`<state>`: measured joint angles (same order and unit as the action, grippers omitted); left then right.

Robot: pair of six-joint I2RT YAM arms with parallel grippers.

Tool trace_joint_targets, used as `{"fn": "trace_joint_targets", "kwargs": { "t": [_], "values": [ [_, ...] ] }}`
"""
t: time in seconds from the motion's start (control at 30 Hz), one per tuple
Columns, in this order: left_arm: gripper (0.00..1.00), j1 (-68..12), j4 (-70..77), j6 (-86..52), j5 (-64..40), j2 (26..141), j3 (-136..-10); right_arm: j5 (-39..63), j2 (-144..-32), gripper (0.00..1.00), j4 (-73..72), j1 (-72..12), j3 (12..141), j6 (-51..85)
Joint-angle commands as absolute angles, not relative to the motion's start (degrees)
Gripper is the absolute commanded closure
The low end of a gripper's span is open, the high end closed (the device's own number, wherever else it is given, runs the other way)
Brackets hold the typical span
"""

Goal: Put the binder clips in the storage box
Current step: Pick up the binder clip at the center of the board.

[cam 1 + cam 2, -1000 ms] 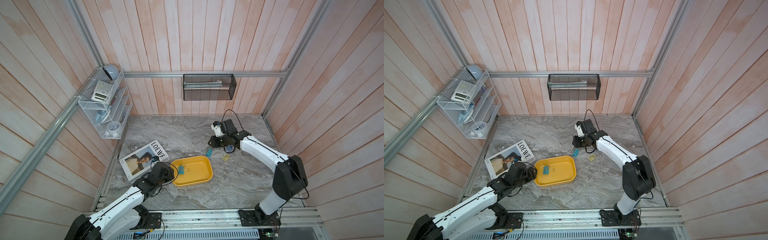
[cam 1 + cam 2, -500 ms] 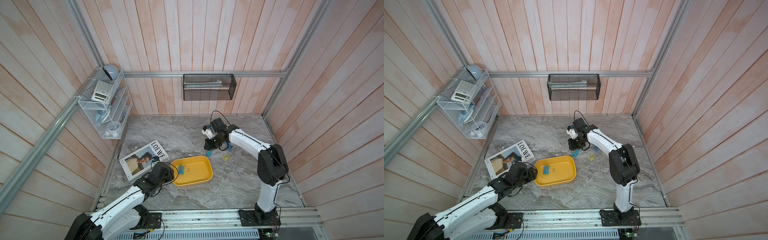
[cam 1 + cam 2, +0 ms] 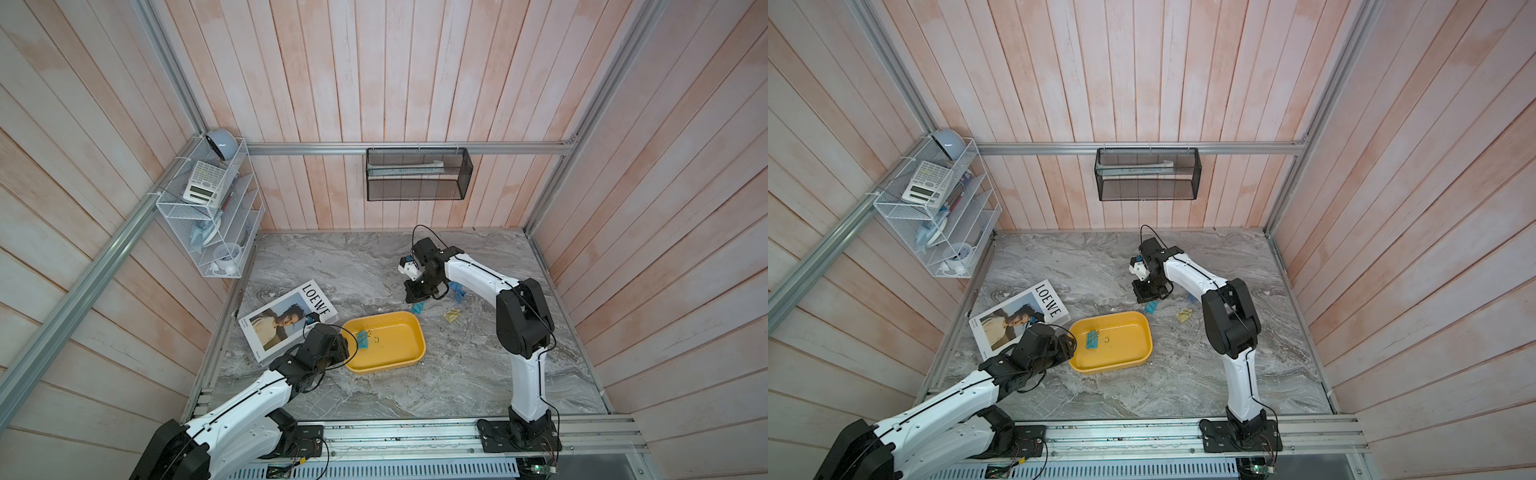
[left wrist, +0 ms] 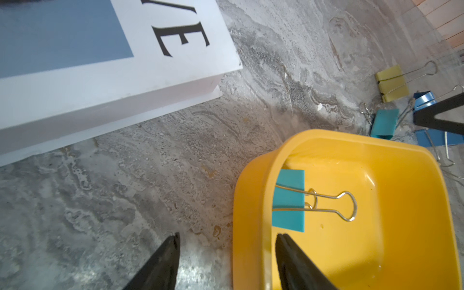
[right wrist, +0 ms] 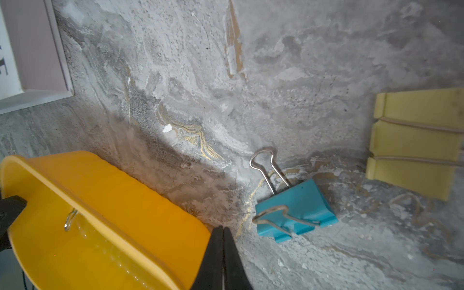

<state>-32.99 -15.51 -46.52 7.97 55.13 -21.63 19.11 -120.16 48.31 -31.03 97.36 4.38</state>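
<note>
The right gripper [image 5: 222,229] has its two black tapered fingers pressed flat together with nothing between them. The tips point down at the grey, veined marble-pattern tabletop [image 5: 276,75]. Whether they touch it cannot be told.

Just beside the tips, on the side away from the tray, lies a teal folding binder clip [image 5: 296,211] on the table, with one thin wire loop handle raised and the other folded over its body. On the tips' other side is the smooth, rounded outer wall of the shallow yellow plastic storage tray [image 5: 125,200]. Farther out past the teal clip is a pale yellow binder clip [image 5: 414,143], lying flat. In both top views the right arm has its elbow raised and its wrist bent down at the tray's far corner.

The left gripper [image 4: 227,238] stands partly open and holds nothing. One finger is outside the tray's glossy rim [image 4: 253,175] over bare marble, and the other is over the tray's inside. Ahead of that inner finger a second teal binder clip [image 4: 288,200] lies flat on the tray floor against the wall, with its wire loops pointing inward. The left arm stretches low from the near rail. Beside it is a thick white book with black lettering [image 4: 100,82]. Bare marble lies between the book's corner and the tray. Blue binder clips [image 4: 424,99] lie beyond the tray, near the right arm.
</note>
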Motion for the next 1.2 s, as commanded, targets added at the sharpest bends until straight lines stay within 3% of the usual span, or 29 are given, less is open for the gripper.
{"fn": "trace_joint_targets", "kwargs": {
  "t": [0.0, 0.13, 0.43, 0.67, 0.97, 1.17],
  "values": [
    [0.34, -32.70, -14.38, -45.88, 8.53, 55.18, -20.81, 13.40, -122.36, 0.94, 53.63, -31.38, 101.18, 3.16],
    [0.34, -32.61, -13.92, -45.79, 8.37, 55.74, -20.78, 6.38, -124.14, 0.96, 55.70, -29.76, 103.26, 4.20],
    [0.35, -32.52, -12.78, -45.18, 8.51, 57.04, -20.67, 0.85, -122.76, 0.96, 55.99, -26.36, 100.83, 5.49],
    [0.35, -32.26, -11.61, -44.74, 8.21, 57.49, -20.04, 5.13, -116.69, 0.93, 46.98, -25.55, 91.84, 6.01],
    [0.35, -32.27, -12.11, -45.52, 8.65, 55.20, -18.92, 14.86, -125.61, 0.94, 46.84, -25.49, 103.15, 4.66],
    [0.35, -32.17, -12.30, -45.54, 8.63, 55.04, -18.71, 17.89, -128.33, 0.94, 47.20, -25.87, 102.66, 4.39]
  ]
}}
